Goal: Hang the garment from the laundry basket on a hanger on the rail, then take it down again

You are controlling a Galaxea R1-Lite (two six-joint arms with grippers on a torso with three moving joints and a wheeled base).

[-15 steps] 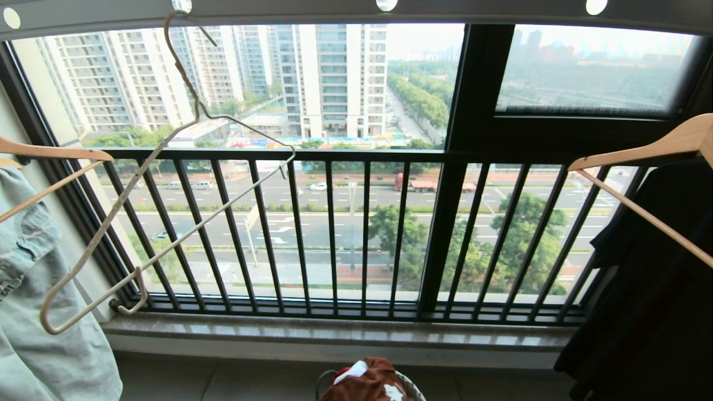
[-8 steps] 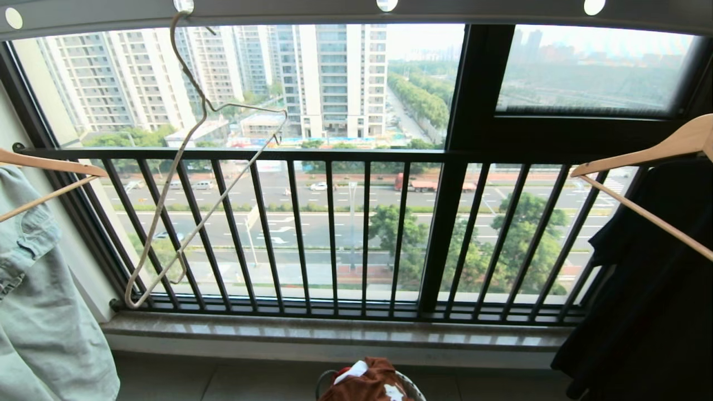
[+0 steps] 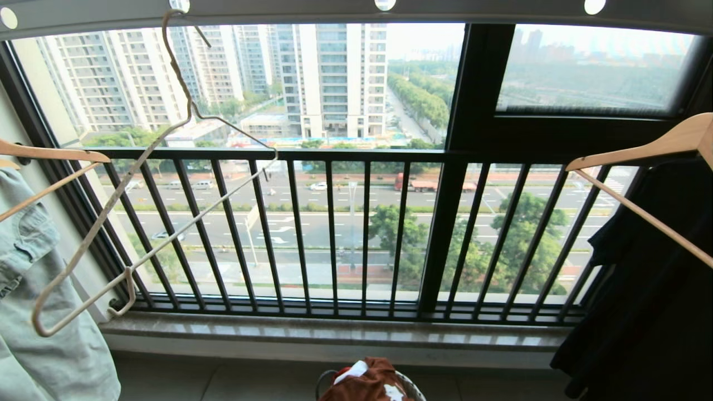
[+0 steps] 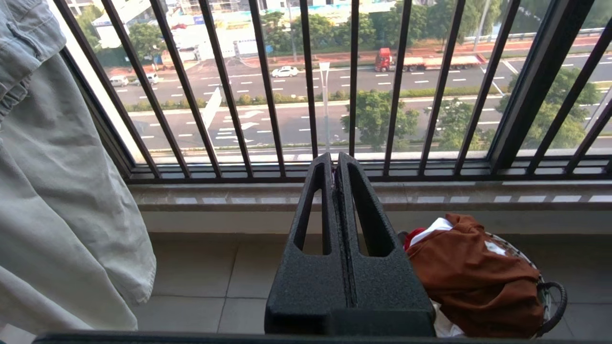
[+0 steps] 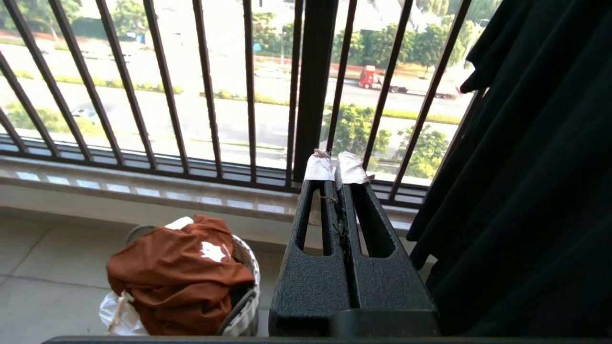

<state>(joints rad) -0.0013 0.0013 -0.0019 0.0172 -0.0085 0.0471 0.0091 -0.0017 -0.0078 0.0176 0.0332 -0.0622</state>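
A: Left gripper (image 4: pixel 336 160): jaws pressed together, nothing between them. Right gripper (image 5: pixel 334 165): same, taped tips touching, empty. Neither arm shows in the head view.

B: Where are they pointing?

A: Both toward the black balustrade (image 3: pixel 334 234), low, above the tiled floor. The laundry basket (image 5: pixel 246 286) sits between them on the floor, below the window sill.

B: Garment?

A: Rust-brown shorts (image 5: pixel 177 277) are bunched in the basket, spilling over the rim, white print facing up, some white cloth (image 5: pixel 117 310) under them. Not on the hanger.

B: And the hanger?

A: The cream wire hanger (image 3: pixel 139 223) is bare, hook through a hole in the grey rail (image 3: pixel 334 11) overhead. It's swinging: half a second back it hung narrow, nearly edge-on; now it's swung out wide, its low end over the pale jeans (image 3: pixel 44 312) on the left. Nothing touches it.

B: Meaning?

A: My read: shorts are back in the basket, hanger is free, arms are parked shut. Looks like the take-down is done, or close to it. Dark garment (image 3: pixel 646 278) on the wooden hanger (image 3: pixel 640 150) at right isn't involved.
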